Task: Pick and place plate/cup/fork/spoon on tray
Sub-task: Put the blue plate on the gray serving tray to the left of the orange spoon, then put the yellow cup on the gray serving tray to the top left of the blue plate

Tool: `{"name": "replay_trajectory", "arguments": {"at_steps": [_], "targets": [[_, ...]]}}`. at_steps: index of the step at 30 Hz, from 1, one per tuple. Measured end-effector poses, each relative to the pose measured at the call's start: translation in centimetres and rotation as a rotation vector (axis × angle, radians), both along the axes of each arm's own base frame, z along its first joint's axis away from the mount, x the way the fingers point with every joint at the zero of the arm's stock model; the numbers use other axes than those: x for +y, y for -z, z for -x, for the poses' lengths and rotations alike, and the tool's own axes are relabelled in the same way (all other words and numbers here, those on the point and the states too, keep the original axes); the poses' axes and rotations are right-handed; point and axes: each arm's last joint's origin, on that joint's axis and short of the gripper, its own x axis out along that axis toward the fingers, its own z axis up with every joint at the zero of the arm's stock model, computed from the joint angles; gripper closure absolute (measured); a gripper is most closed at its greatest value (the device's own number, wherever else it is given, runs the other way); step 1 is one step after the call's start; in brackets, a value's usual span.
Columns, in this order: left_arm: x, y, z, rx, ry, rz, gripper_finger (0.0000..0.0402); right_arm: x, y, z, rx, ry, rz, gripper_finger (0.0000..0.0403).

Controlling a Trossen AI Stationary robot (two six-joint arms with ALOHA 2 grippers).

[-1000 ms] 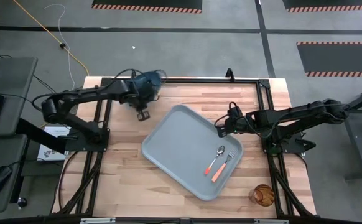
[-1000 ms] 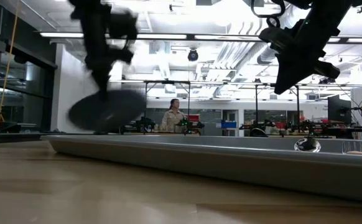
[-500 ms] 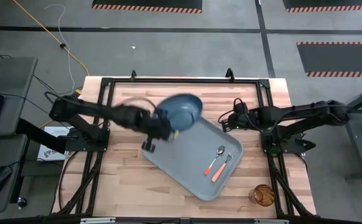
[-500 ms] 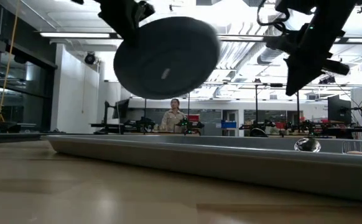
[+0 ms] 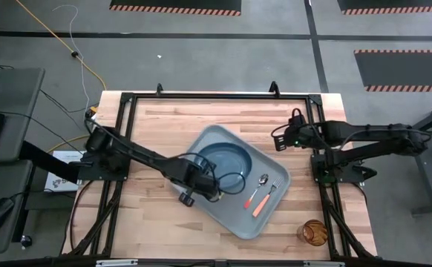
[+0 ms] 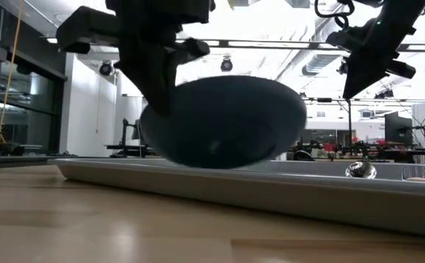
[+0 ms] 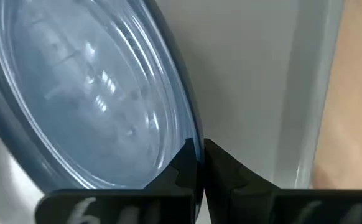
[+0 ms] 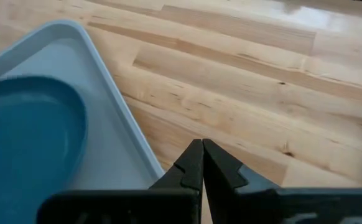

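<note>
Plate (image 5: 226, 162) is hovering low over the tray (image 5: 201, 188), left gripper (image 7: 198, 163) pinching its rim with closed jaws. It's looking rigid, glossy and smooth, probably slippery plastic and light, so that raised rim is the sensible hold. Right gripper (image 8: 201, 163) is idling shut and empty over the desk (image 5: 156, 122).

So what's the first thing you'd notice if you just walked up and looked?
The big blue plate, pinched at its rim by the left claw and hanging just over the grey tray in the middle of the table. Next, the spoon and fork lying side by side on the tray's right part. The little brown cup sits alone at the table's near right corner, while the right claw waits shut past the tray's far right edge.
</note>
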Motion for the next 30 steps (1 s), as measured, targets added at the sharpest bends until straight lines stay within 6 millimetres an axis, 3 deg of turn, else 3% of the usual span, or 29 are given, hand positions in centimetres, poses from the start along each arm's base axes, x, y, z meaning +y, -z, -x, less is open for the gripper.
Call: {"name": "replay_trajectory", "arguments": {"at_steps": [7, 12, 24, 30], "targets": [[-0.5, 1.7, -0.8, 0.008, 0.005, 0.018, 0.04, 0.0, 0.0, 0.1, 0.004, -0.01, 0.004, 0.0403], [-0.6, 2.4, -0.9, 0.026, -0.044, 0.038, 0.0371, 0.0, 0.0, 0.0, 0.001, -0.012, 0.0, 0.0403], [-0.4, 2.3, -0.8, 0.074, -0.103, 0.177, 0.0272, 0.0, -0.1, 0.0, -0.003, -0.011, -0.002, 0.0403], [0.7, 1.3, 0.8, 0.225, -0.168, 0.264, 0.0251, 0.0, 0.0, 0.0, -0.004, -0.014, -0.009, 0.0403]]}}
